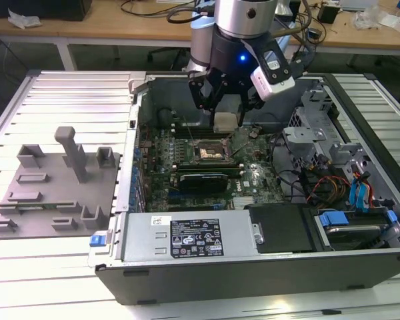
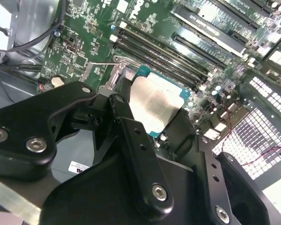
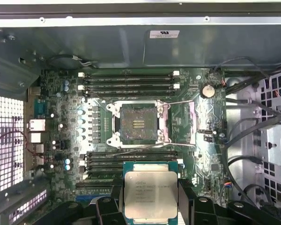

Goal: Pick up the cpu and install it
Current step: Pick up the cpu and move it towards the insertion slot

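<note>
1. Black gripper [image 3: 151, 200] fingers [image 3: 116, 199] stand closest to the lens in both wrist views. Its jaws are closed on the cpu [image 3: 151, 194], one finger against each of two opposite edges.
2. In the second wrist view the gripper [image 2: 154, 111] pinches the cpu [image 2: 157, 104] the same way. The chip's pale metal top shows between the dark fingers [image 2: 126, 117], and a rim of green-blue substrate runs along its free edges.
3. The cpu lies flat, its silver-grey top turned up toward the wrist and its underside toward the motherboard [image 3: 203, 140]. It is close to square, so no long axis stands out. In the first wrist view its edges run parallel to those of the socket [image 3: 138, 124].
4. It hangs in the air, clear of the board. In the first wrist view it overlaps one bank of memory slots [image 3: 131, 159] beside the socket, and it is apart from the socket frame.
5. The socket's dark contact field is uncovered inside its metal frame.
6. In the exterior view the gripper [image 1: 225, 112] points down into the open computer case [image 1: 187, 283]. The cpu [image 1: 227, 123] is a pale patch between the fingertips, above the motherboard [image 1: 257, 179] and just beyond the socket [image 1: 210, 153].
7. A grey plastic plate [image 1: 47, 200] with upright pegs sits outside the case, toward the exterior view's left, well apart from the gripper.
</note>
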Robot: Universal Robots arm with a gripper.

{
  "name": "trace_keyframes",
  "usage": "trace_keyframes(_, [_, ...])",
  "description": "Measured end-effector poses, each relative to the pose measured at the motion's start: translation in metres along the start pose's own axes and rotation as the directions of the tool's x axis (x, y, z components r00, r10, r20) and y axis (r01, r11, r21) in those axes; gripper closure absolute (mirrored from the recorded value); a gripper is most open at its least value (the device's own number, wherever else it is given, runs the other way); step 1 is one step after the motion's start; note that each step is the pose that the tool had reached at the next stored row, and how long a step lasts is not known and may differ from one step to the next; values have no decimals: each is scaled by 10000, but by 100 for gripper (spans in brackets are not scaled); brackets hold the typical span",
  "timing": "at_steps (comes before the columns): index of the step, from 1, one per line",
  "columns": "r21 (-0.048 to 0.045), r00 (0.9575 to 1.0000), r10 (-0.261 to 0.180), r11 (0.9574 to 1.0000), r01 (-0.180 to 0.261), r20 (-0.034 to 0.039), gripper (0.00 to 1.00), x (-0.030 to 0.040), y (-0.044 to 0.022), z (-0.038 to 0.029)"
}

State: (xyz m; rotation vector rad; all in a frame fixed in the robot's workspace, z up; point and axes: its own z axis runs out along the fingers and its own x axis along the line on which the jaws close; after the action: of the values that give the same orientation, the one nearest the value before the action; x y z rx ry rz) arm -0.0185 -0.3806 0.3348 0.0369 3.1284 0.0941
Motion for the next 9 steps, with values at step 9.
trace_keyframes(9, [-122, 10000, -1, 9999, 1, 8, 45, 2, 31, 112])
